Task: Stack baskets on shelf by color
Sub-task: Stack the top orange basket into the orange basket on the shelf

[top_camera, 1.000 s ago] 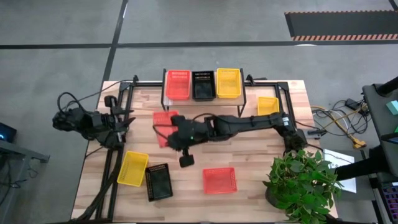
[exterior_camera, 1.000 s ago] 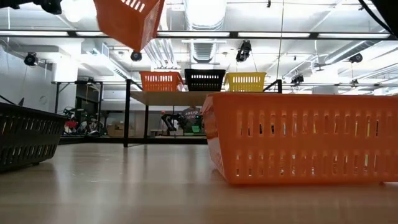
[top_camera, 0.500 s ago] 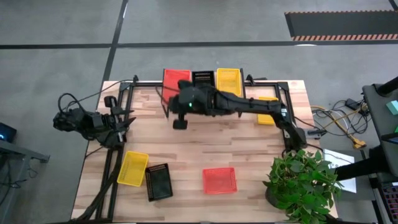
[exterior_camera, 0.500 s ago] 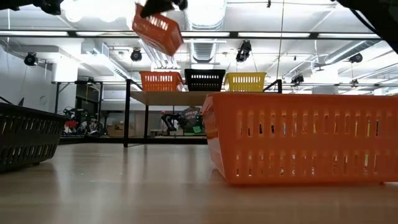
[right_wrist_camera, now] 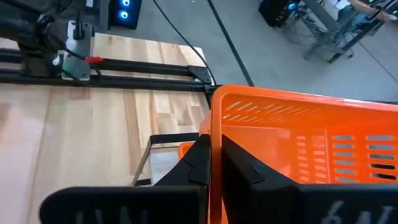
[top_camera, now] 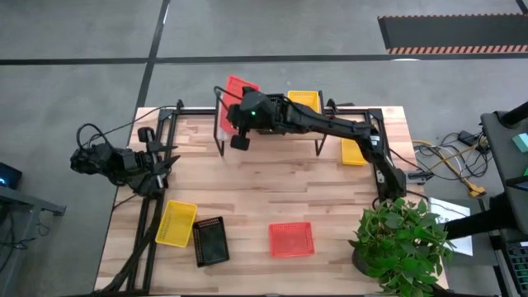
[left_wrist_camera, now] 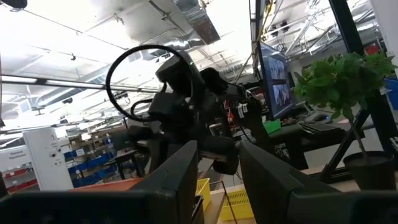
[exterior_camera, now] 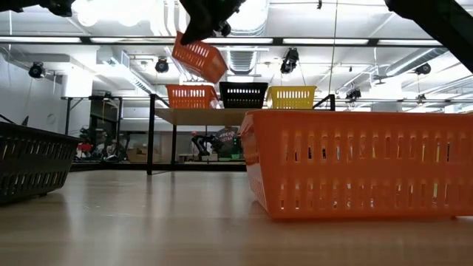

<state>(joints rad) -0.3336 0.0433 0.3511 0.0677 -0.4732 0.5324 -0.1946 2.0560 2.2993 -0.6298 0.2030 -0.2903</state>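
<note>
My right gripper [right_wrist_camera: 216, 171] is shut on a red-orange basket [top_camera: 239, 86], held tilted in the air above the shelf's [exterior_camera: 222, 116] left end. In the low view the held basket [exterior_camera: 199, 58] hangs over a red-orange basket [exterior_camera: 192, 96] that stands on the shelf beside a black basket [exterior_camera: 243, 94] and a yellow basket [exterior_camera: 291, 97]. My left gripper [left_wrist_camera: 217, 186] waits open at the table's left edge, with nothing between its fingers. My right gripper pinches one wall of the basket at its rim [right_wrist_camera: 216, 134], one finger [right_wrist_camera: 242, 168] inside the basket and the other outside. The fingers slant down from above. The basket hangs tilted below them, clear of the shelf and of the basket under it.
On the table lie a yellow basket [top_camera: 176, 223], a black basket [top_camera: 209, 241] and a red-orange basket [top_camera: 290, 239] near the front, and a yellow basket [top_camera: 355, 153] at the right. A potted plant [top_camera: 400, 239] stands at the near right corner.
My right gripper has carried the red-orange basket from over the table's middle toward the far edge, to above the shelf's left end. The basket has stayed lifted and tilted in the shut fingers.
</note>
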